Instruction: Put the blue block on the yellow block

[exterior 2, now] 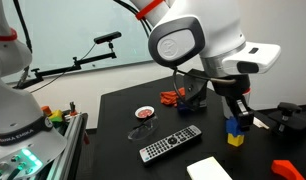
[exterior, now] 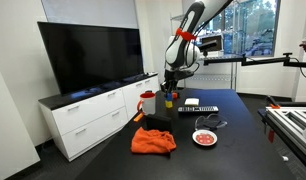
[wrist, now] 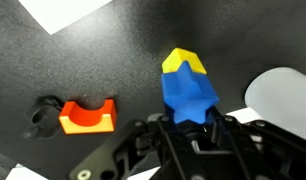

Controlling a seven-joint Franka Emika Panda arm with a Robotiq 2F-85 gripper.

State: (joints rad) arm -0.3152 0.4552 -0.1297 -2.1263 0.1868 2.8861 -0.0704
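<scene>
Stacked on yellow block [exterior 2: 235, 139]: blue block [exterior 2: 234, 126], on black counter [exterior 2: 113, 105]. Pinched from both sides by end effector [exterior 2: 239, 114], holding still from above at a slight tilt. In wrist view, yellow corner peeking out past blue. Elsewhere on counter: remote [exterior 2: 171, 144], red dish [exterior 2: 144, 113], orange bracket [wrist: 88, 115]. Farther off: orange cloth [exterior: 153, 141], red mug [exterior: 147, 103].

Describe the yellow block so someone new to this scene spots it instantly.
On the black table, look to the side of the remote control, where the gripper is. The yellow block sits right there, directly beneath the blue block. It is a small bright cube, unlike the crumpled orange cloth.
</scene>
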